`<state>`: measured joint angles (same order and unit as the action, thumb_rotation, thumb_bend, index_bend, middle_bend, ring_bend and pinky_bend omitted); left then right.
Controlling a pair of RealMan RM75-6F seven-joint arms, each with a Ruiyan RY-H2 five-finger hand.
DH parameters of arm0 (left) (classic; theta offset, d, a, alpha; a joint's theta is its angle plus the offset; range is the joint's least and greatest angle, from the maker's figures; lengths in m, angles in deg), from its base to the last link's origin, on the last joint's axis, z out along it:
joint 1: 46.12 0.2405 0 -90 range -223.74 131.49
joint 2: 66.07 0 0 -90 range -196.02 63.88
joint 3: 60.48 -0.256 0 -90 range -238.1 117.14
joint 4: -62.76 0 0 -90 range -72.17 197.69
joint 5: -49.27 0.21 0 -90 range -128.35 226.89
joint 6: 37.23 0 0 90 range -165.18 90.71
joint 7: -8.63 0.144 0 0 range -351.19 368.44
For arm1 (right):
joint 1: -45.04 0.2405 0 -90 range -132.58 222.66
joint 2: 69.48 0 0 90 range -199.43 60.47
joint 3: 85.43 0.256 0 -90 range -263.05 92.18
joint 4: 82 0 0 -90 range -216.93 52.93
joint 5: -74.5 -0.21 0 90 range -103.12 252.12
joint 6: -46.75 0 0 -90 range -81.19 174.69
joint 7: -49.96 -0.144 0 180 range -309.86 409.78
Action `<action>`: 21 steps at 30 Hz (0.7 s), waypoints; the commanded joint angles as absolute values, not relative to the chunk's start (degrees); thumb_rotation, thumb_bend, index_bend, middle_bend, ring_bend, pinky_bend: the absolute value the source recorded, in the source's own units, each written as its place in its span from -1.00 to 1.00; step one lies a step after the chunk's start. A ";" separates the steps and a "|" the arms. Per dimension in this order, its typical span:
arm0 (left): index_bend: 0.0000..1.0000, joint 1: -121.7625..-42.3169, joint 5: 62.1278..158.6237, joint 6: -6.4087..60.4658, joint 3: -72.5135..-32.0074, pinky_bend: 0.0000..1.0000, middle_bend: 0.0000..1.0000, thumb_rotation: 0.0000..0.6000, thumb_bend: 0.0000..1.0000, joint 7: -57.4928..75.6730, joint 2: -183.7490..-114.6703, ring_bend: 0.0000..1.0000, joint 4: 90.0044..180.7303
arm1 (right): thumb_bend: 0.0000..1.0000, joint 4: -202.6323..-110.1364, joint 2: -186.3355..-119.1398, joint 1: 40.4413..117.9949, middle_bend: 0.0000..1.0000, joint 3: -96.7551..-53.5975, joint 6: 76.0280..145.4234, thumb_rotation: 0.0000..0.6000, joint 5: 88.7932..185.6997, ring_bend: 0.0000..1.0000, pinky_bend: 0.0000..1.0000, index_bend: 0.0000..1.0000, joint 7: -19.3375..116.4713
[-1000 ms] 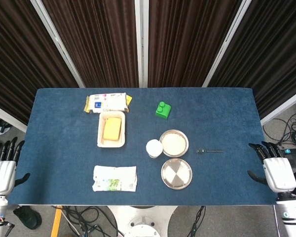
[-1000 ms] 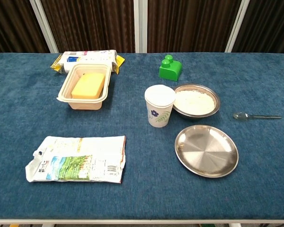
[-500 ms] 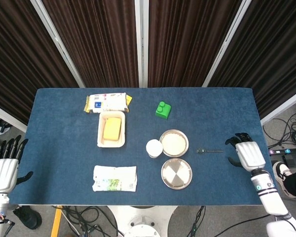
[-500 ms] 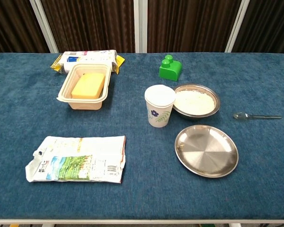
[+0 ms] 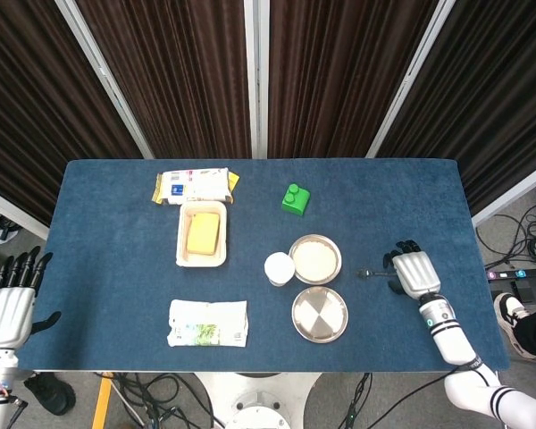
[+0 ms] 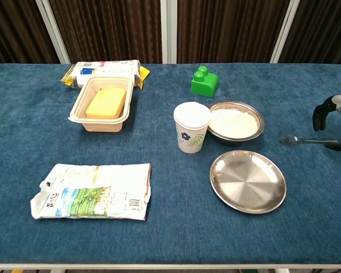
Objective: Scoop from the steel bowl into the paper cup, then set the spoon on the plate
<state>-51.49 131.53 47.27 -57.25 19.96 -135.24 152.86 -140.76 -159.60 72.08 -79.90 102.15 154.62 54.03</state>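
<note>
The steel bowl holds white powder. Left of it stands the paper cup. In front of the bowl lies the bare steel plate. The spoon lies flat on the cloth to the right of the bowl, its handle pointing right. My right hand hovers over the handle's end, fingers curved down and thumb apart, and holds nothing. My left hand hangs open beyond the table's left edge, outside the chest view.
A green block sits behind the bowl. A beige tray with a yellow slab and a packet lie at the back left. A crumpled white bag lies at the front left.
My right hand has moved left from the table's right edge onto the cloth, reaching the spoon's handle end. The left hand has barely shifted, and the objects have stayed put.
</note>
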 commanded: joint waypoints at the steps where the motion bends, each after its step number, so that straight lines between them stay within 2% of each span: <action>1: -0.73 -51.54 131.48 47.18 -57.23 -0.93 -0.79 1.00 -1.00 19.86 -135.30 -0.99 152.71 | -0.68 -138.48 -161.31 72.67 -0.12 -80.39 101.51 1.00 154.64 -0.64 -0.66 -0.04 53.30; 21: -0.73 -51.41 130.93 47.04 -57.21 -0.93 -0.79 1.00 -1.00 19.61 -135.75 -0.99 151.96 | -0.39 -135.52 -162.59 74.67 -0.03 -80.67 98.71 1.00 153.69 -0.57 -0.65 0.00 51.77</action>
<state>-51.41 130.93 47.04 -57.20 19.61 -135.75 151.96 -135.50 -162.60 74.65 -80.65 98.73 153.71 51.76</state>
